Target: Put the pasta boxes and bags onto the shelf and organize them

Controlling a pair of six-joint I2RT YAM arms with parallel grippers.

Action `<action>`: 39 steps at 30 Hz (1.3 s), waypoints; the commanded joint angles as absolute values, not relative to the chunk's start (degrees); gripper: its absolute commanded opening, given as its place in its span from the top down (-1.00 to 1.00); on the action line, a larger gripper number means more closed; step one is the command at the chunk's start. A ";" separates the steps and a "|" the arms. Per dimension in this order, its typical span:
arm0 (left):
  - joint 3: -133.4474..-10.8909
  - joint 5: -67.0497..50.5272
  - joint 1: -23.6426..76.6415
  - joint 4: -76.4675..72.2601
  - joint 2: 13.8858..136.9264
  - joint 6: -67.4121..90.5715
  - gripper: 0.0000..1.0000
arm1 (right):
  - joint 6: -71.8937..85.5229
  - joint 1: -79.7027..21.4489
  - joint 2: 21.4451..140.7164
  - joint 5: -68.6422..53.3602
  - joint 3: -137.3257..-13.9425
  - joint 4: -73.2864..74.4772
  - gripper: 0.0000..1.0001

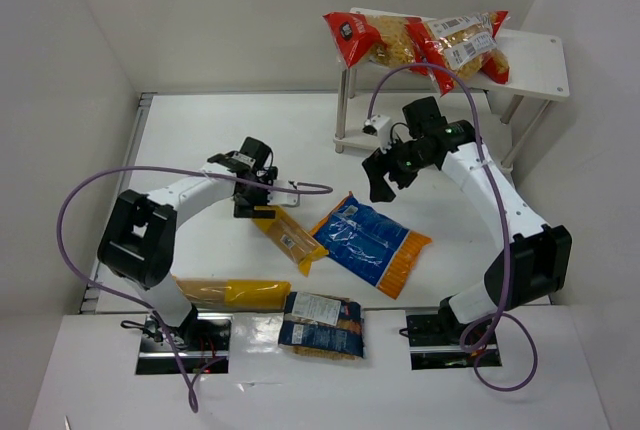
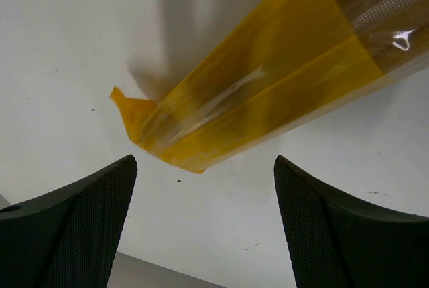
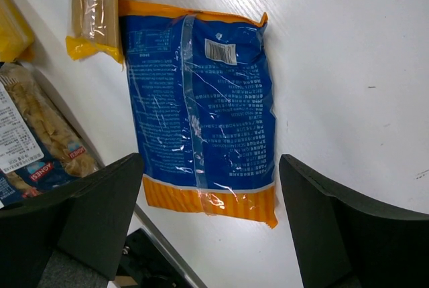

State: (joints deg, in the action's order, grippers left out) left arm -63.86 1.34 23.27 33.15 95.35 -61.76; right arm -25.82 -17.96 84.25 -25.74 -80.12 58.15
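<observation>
**Both end effectors released above pasta on the surface; two bags on the shelf**

The left end effector is spread wide and empty. The yellow end of a long spaghetti pack lies on the white surface just ahead of its fingers, touching neither.

The right end effector is also released, hovering over the large blue-and-orange bag. This bag lies flat mid-surface, just beside that spaghetti pack.

A second yellow spaghetti pack and a small dark-blue pack rest near the arm bases.

Two clear red-ended bags of short pasta lie side by side on top of the white shelf at the far right.
</observation>
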 commanded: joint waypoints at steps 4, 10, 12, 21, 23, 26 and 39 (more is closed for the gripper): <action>-64.34 2.54 26.36 35.07 97.29 -71.45 -0.78 | -26.89 -16.18 83.41 -26.81 -81.21 59.68 -0.80; -61.35 4.92 26.89 34.45 98.70 -75.23 -0.80 | -26.89 -16.17 82.88 -26.81 -80.16 59.15 -0.80; -61.35 4.92 27.60 34.45 99.32 -75.76 -0.80 | -26.89 -16.17 82.88 -26.81 -80.16 59.15 -0.80; -61.26 7.21 28.21 30.59 101.87 -78.30 -0.83 | -26.89 -16.17 82.88 -27.33 -79.63 59.15 -0.80; -61.79 7.91 28.21 29.45 101.87 -79.18 -0.85 | -26.89 -16.17 82.88 -27.33 -79.63 59.15 -0.80; -61.18 9.05 28.74 28.75 103.09 -80.24 -0.88 | -27.42 -16.17 82.88 -27.86 -79.63 59.15 -0.80; -66.18 5.10 29.27 32.59 107.31 -73.23 0.76 | -27.42 -16.17 83.41 -27.86 -79.63 59.15 -0.80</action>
